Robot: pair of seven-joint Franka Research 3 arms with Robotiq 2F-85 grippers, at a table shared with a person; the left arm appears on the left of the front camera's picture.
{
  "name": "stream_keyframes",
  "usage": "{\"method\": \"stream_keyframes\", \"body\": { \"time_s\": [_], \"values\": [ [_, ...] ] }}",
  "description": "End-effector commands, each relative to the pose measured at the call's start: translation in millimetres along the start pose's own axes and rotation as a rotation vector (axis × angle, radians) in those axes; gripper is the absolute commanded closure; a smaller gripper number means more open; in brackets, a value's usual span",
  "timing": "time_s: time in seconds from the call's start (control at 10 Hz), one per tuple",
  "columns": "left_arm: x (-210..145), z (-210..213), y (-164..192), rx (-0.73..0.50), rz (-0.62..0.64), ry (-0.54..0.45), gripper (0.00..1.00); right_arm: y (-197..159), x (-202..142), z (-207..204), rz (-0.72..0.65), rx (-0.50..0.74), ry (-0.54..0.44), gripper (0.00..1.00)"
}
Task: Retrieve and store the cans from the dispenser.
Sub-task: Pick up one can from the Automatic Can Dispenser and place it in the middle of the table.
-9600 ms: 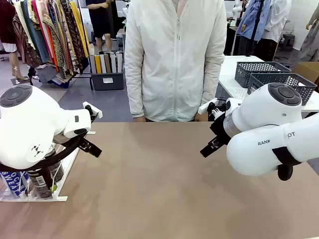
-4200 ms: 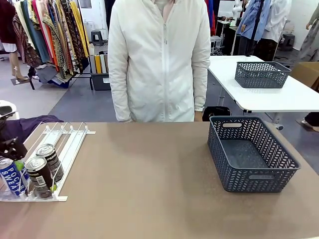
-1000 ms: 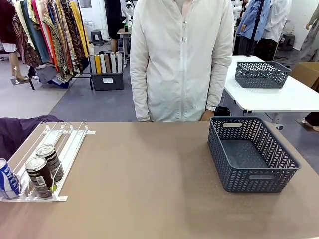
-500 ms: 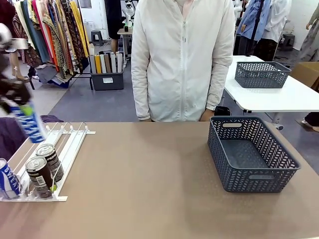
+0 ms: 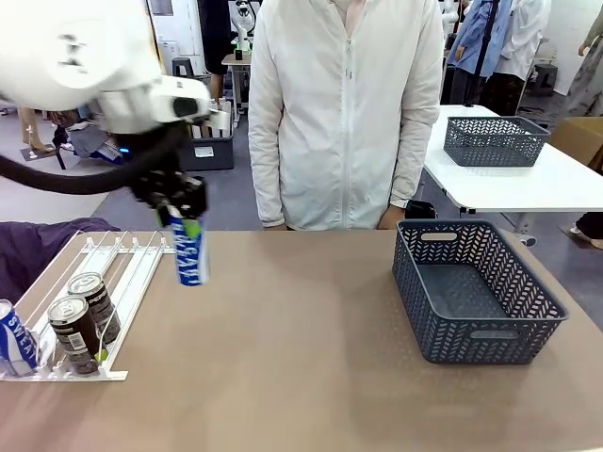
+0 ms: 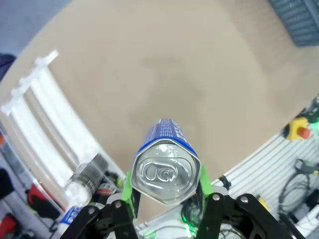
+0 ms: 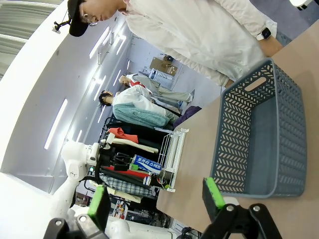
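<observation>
Left hand [image 5: 187, 224] is up in the air over the table [image 5: 301, 377], pinching a blue can [image 5: 191, 256] by its top end. The can hangs below the fingers, clear of the surface. The dispenser [image 5: 132, 268] sits lower down, just to this hand's left, with two dark cans [image 5: 77, 330] and a second blue can [image 5: 13, 341] at its near end. The grey basket [image 5: 443, 311] is well off to its right. Right hand [image 7: 155, 199] is spread wide, nothing between its pads.
</observation>
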State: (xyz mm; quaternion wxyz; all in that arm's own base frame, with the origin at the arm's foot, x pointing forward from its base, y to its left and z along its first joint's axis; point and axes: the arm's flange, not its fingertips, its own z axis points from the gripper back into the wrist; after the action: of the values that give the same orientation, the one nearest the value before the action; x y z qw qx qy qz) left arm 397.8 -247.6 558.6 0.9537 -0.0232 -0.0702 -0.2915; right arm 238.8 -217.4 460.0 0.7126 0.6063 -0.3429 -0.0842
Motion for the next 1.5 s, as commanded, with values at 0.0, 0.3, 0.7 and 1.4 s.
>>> {"method": "stream_keyframes", "body": {
  "time_s": [0.0, 0.3, 0.7, 1.4],
  "values": [
    [27.8, -13.8, -12.7, -0.05, -0.066, 0.01, 1.0, 2.9, 4.1, -1.9, 0.015, 0.02, -0.025, 0.0],
    [60.9, -65.4, -57.7, -0.071, -0.08, -0.025, 1.0, 2.9, 4.1, -1.9, 0.015, 0.02, -0.025, 0.0],
    [81.9, -126.4, -87.0, -0.08, -0.096, -0.092, 1.0, 2.9, 4.1, -1.9, 0.015, 0.02, -0.025, 0.0],
    [75.1, -177.1, -99.1, -0.081, -0.147, -0.051, 0.42, 2.9, 4.1, -1.9, 0.015, 0.02, -0.025, 0.0]
  ]
}}
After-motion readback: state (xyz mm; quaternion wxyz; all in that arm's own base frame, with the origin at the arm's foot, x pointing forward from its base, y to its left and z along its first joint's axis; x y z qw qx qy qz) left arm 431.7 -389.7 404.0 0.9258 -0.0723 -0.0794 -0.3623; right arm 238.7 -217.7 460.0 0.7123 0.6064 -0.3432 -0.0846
